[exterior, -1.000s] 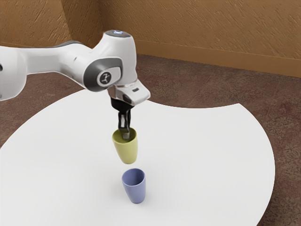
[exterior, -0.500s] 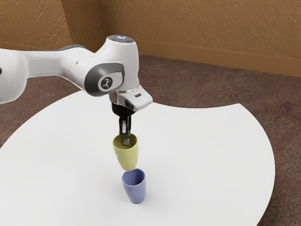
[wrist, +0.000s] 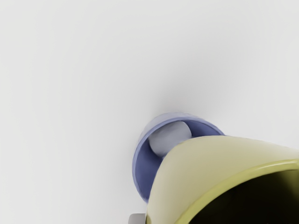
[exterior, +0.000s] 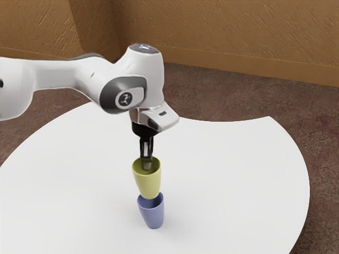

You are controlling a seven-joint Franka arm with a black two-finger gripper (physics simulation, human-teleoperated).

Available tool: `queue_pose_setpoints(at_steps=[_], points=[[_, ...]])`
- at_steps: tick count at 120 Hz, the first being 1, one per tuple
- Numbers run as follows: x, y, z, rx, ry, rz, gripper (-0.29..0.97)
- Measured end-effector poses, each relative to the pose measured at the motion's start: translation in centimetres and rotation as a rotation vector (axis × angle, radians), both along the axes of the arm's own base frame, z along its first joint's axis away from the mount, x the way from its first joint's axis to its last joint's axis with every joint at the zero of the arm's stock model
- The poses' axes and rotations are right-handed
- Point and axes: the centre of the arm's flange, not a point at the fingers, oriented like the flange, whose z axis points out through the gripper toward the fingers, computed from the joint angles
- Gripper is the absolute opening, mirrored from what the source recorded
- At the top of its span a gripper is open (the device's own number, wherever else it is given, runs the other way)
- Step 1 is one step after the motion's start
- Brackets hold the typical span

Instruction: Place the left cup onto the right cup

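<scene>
Jaws clamped on yellow cup [exterior: 147, 181] rim, base at mouth of blue cup [exterior: 152, 212] near tabletop [exterior: 238, 174] front edge; stacking nearly done, final seating and release not yet done

A plain simulated room: a round white counter [exterior: 238, 169] on brown carpet [exterior: 254, 98], textured tan walls [exterior: 222, 26] with a wooden baseboard [exterior: 249, 64].

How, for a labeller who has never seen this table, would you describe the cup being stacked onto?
Find the round white table and follow the white arm down to its black gripper, shut on the rim of a yellow-green cup. Directly beneath that cup stands the blue cup, upright on the tabletop. It is the lower, blue one, and no finger touches it.
</scene>
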Motion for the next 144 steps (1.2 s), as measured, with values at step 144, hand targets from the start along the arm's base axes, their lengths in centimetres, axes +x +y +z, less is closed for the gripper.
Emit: queue_pose_setpoints(at_steps=[144], points=[[-0.3, -0.2, -2.9, 0.030, 0.036, 0.072, -0.11]])
